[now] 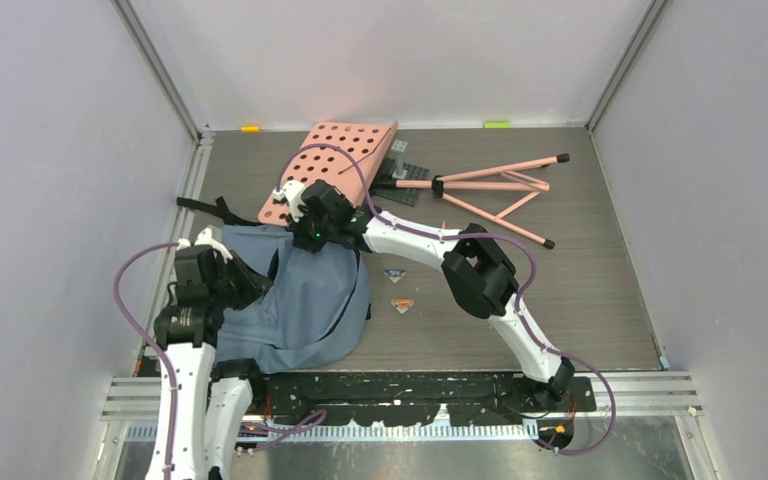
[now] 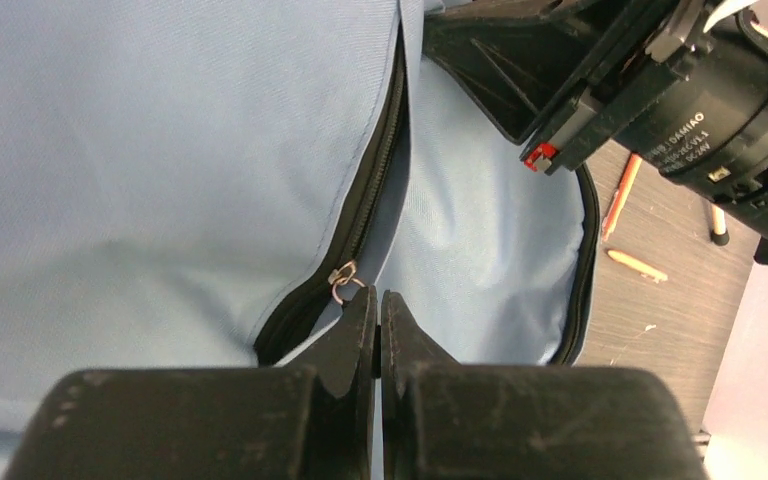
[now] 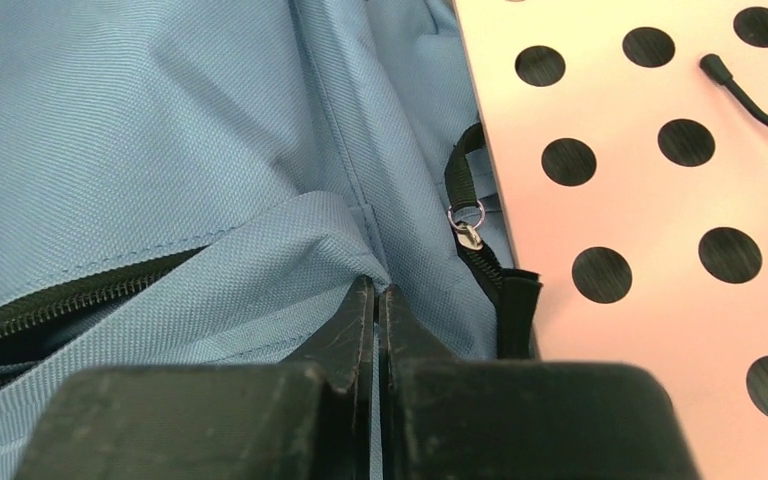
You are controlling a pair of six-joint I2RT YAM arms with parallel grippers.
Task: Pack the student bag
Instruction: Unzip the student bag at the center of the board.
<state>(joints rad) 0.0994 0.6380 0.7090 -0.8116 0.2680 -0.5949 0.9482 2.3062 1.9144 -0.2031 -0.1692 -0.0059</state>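
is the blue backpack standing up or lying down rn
Lying down: in the top view the soft dusty blue-grey fabric backpack is spread flat and slumped on the grey table, black straps trailing beside it.

"What lay near the pink perforated board (image 1: pixel 332 168)?"

"Just right of it on the dark wood-grain table (image 1: pixel 600 290) lay a pink folding stand (image 1: pixel 495 190) with black tips, its legs splayed. A dark grey plate (image 1: pixel 412 182) sat at the board's right edge."

"Anything in front of the board?"

"A blue triangular piece (image 1: pixel 393 273) and an orange one (image 1: pixel 402 305), near each other. Behind the board, a yellow marker (image 1: pixel 250 128) to the left and a green marker (image 1: pixel 497 124) to the right."
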